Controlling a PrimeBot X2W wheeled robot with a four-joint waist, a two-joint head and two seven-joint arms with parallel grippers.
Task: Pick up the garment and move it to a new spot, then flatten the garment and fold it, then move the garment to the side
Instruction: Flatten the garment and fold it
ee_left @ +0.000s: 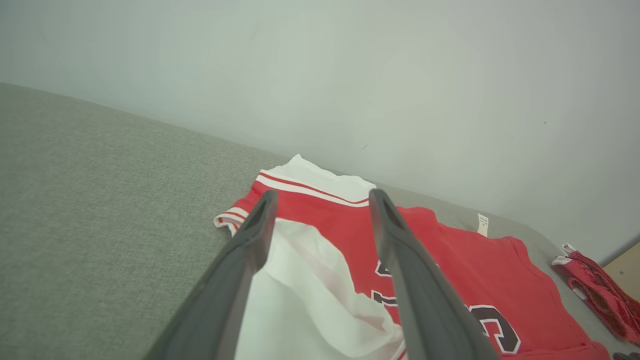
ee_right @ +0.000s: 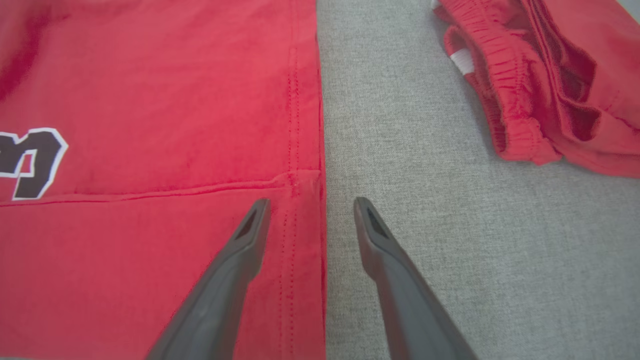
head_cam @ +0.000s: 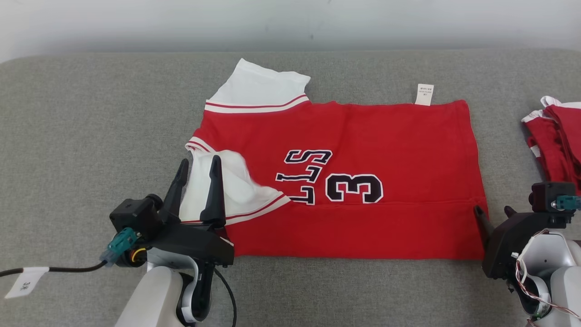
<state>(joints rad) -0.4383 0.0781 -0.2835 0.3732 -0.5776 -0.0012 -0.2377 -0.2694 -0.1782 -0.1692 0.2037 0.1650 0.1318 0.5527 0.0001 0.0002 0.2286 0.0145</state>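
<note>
Down at the near edge of the grey fabric surface (head_cam: 91,136), the left gripper (head_cam: 199,160) had its fingers spread wide with nothing in them, hanging over the white sleeve (head_cam: 236,186). The right gripper (ee_right: 311,201) was spread open too and empty, one finger over the hem and the other over bare grey; couldn't tell if it touched. A cable tag (head_cam: 25,281) lay near the left arm, print too small to read.

Between them the red jersey (head_cam: 386,150) lay flat mid-surface, sideways to the head camera. It showed a big black "3" outlined in white, plus letters reading "LLS", the rest tucked under the sleeve.

On its far edge a care label (head_cam: 424,94) stuck out, text unreadable. A second red garment (head_cam: 560,136) sat bunched off to the right, well apart. The right wrist view showed its gathered waistband. Behind everything was a plain pale wall (head_cam: 290,22), and the left wrist view caught a wood-coloured patch (ee_left: 625,270) at the far right.
</note>
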